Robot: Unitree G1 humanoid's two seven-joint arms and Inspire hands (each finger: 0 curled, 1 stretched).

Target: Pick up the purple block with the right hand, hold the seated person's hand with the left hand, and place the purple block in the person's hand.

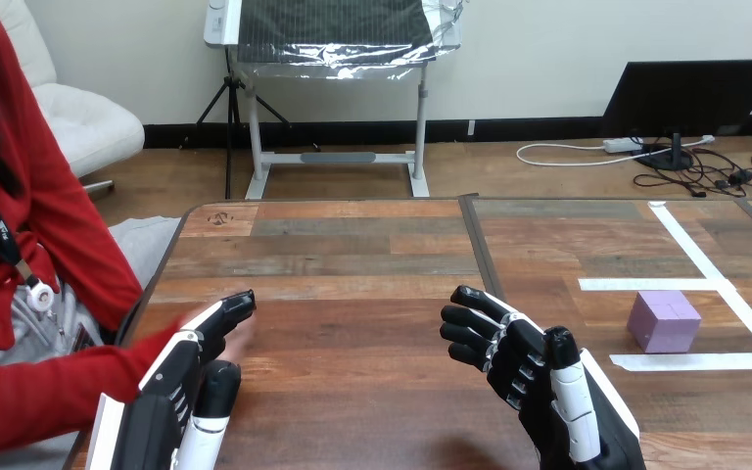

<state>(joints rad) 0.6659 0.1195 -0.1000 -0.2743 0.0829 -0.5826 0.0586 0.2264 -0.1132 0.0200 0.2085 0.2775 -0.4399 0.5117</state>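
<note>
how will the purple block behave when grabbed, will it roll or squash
The purple block is a cube sitting flat on the table, so it likely won't roll or tip. Its crisp edges suggest it is stiff, not squashy. Its plain smooth faces may slip unless the right hand pinches opposite sides.

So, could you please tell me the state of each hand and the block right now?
purple block: resting on the table, untouched.
right hand: open, empty, apart from the block.
left hand: open, over the person's hand.
person's hand: mostly hidden under the left hand.
</note>
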